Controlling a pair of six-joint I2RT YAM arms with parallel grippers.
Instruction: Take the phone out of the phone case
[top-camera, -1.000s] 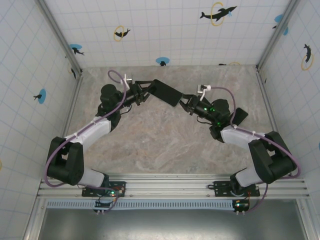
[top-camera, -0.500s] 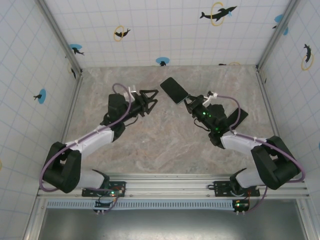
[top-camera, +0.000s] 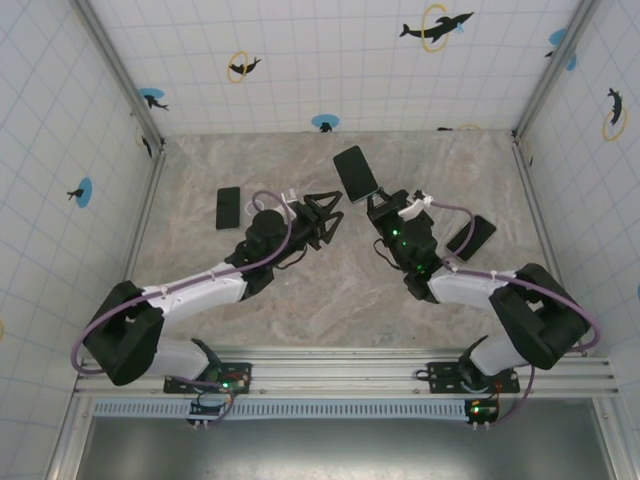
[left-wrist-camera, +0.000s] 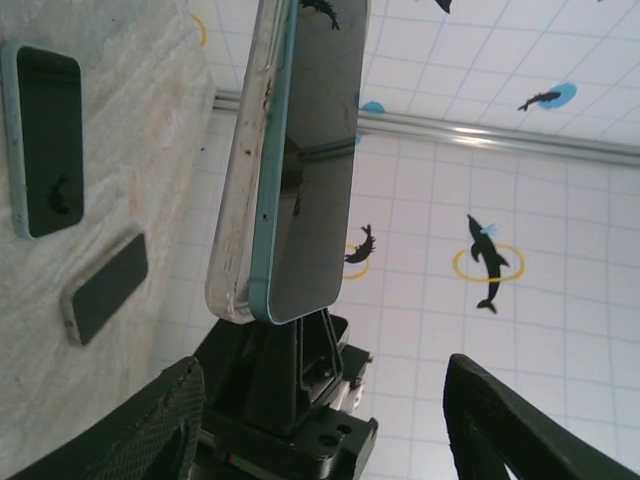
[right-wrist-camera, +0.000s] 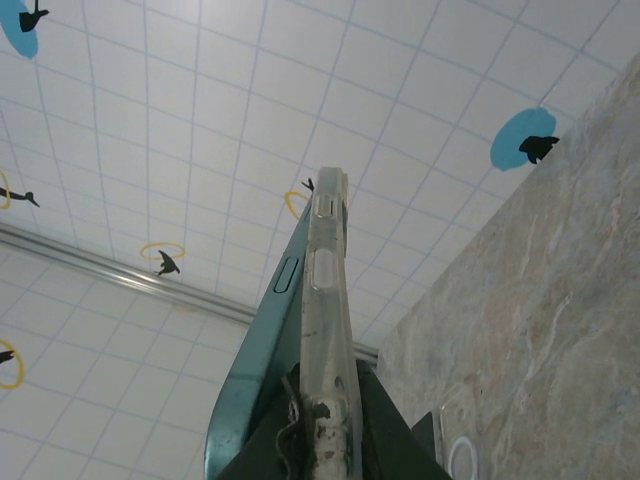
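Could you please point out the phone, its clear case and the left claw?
phone (left-wrist-camera: 315, 150), left wrist view, on its dark face.
clear case (left-wrist-camera: 243, 180), left wrist view, on its side wall.
left claw (top-camera: 333, 218), top external view, between fingertips.

Black-and-white arms (top-camera: 190, 290), lilac cables (top-camera: 78, 350), green base lights (top-camera: 228, 380).

No words, numbers or brand names can be read. The walls (top-camera: 330, 70) carry dolphin silhouettes (top-camera: 436, 27), some ringed in orange, some on blue.

Marbled table (top-camera: 330, 290) bears a dark phone (top-camera: 228, 208) at left; a second phone (top-camera: 471, 237) at right.
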